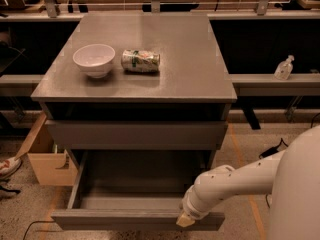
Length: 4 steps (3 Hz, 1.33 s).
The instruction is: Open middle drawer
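Grey bench [190,59] carries a white bowl [94,59] near its front-left corner, with a can [140,61] lying on its side just right of it. Below the front edge, the middle drawer [120,219] stands pulled well out, its shallow box showing. At the drawer's front panel, toward the right end, the gripper [186,219] rests on the top rim; whether it is spread or clamped cannot be told.

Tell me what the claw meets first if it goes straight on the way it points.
The front panel of the middle drawer: the claw sits at its top edge, seemingly touching, though depth is unclear.
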{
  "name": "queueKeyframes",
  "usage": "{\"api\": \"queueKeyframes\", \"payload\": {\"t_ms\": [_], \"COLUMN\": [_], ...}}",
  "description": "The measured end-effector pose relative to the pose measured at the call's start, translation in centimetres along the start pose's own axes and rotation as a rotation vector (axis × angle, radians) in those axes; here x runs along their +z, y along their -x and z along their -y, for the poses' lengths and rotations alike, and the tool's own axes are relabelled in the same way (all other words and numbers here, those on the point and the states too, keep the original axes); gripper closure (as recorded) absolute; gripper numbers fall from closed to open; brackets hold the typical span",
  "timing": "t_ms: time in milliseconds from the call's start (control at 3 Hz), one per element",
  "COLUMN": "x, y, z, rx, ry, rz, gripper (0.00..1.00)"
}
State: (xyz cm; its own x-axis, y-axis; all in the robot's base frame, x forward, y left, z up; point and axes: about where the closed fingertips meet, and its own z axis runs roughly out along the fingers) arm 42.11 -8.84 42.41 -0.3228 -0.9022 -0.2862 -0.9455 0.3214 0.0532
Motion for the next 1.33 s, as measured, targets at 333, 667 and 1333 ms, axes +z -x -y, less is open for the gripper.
{"api": "queueKeyframes", "payload": {"t_ms": [333,667,1333], "x": [0.1,0.1,-2.0], "y": [0.0,0.0,-0.8], "z": [-0.1,-0.1,1.2], "rx": [-0.001,-0.001,0.012], "ry": [0.002,0.003,-0.036], "rz": [-0.001,0.002,0.054], "gripper": [0.29,0.00,0.00]}}
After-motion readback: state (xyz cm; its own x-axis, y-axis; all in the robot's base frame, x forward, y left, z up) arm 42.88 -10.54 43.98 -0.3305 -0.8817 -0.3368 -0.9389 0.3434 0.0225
